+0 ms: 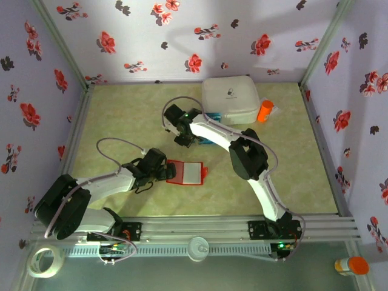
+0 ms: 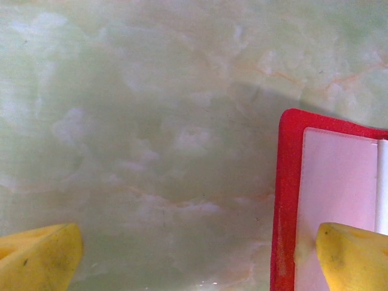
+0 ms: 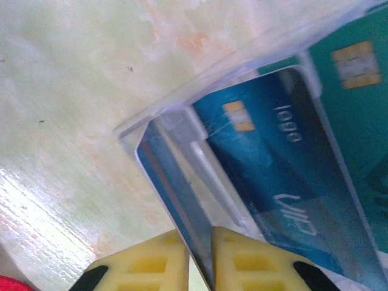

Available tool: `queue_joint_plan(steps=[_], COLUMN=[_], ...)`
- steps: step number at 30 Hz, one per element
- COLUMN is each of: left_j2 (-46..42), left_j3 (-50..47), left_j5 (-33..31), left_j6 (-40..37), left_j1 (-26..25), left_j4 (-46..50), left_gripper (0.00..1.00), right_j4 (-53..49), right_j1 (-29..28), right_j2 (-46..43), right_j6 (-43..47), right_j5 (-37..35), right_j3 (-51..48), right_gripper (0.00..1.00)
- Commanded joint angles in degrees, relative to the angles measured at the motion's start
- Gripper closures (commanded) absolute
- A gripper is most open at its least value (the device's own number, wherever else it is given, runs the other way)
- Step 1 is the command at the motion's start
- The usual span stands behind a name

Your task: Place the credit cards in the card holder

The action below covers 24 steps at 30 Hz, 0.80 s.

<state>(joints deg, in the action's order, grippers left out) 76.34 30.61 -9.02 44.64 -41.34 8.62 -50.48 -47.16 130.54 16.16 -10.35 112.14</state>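
Credit card edge-on in right pincer, axis diagonal.

**Top external:** fixed above and behind the arm bases, looking down and forward from afar over the whole tabletop.
**Left wrist:** close above the tabletop, facing straight down, its own jaws at the lower corners. The red card holder at its right edge also lies mid-tabletop in the top view.
**Right wrist:** very close, facing obliquely down onto a blue card and the same marbled surface.
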Motion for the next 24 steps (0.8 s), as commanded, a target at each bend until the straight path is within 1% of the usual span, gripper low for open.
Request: queue_joint_plan(steps=[1, 5, 9, 14, 19, 24], left_j2=[1.98, 1.82, 1.76, 1.8, 1.58, 0.95], left_j3=[-0.7, -0.73, -0.73, -0.72, -0.82, -0.9], left_j5=[0.44, 0.5, 0.5, 0.49, 0.6, 0.67], left_j6=[0.27, 0.34, 0.21, 0.19, 0.31, 0.31], left_j1=[0.25, 0.25, 0.29, 0.3, 0.3, 0.28], left_j4=[-1.15, -1.14, -1.06, -0.97, -0.89, -0.45], left_gripper=[0.0, 0.0, 0.0, 0.0, 0.0, 0.0], right_j4=[-1.29, -0.8, -0.18, 1.06, 2.6, 4.82], right_j1=[-0.37, -0.9, -1.86, -3.65, -4.83, -4.96], right_j2=[-2.07, -3.14, -4.2, -5.98, -8.72, -14.12], right_j6=[1.13, 2.01, 3.84, 6.75, 7.23, 2.97], right_j5=[-1.14, -1.49, -2.71, -4.75, -5.56, -4.2], right_j3=[1.29, 1.25, 1.18, 0.86, 0.16, -2.37], right_gripper=[0.86, 0.87, 0.92, 1.0, 1.0, 1.0])
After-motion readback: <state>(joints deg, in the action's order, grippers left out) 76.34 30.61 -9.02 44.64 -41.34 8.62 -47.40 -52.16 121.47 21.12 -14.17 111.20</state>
